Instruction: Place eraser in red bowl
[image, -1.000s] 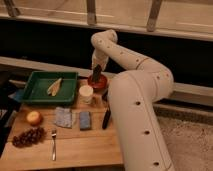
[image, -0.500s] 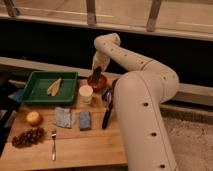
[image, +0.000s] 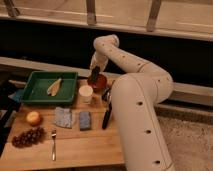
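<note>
1. The gripper (image: 95, 71) is out at the far end of the wooden table (image: 75, 145), hanging right over the red bowl (image: 98, 81). It has let go of the eraser (image: 94, 76), a dark flat block with its low end at or just inside the bowl's rim. Can't tell if it's touching the bottom.

2. So my read is we're just past the drop. The fingers have already parted.

3. The eraser is long compared to the bowl, so it'll probably end up leaning on the rim rather than lying flat.

4. Watch the white cup (image: 86, 93), which sits just beside the bowl on the near side. Pull straight up now, no sideways swing.

5. Further out: green tray (image: 35, 92) to the left, black-handled tool (image: 106, 117) nearer the front. Neither is in the way.
</note>
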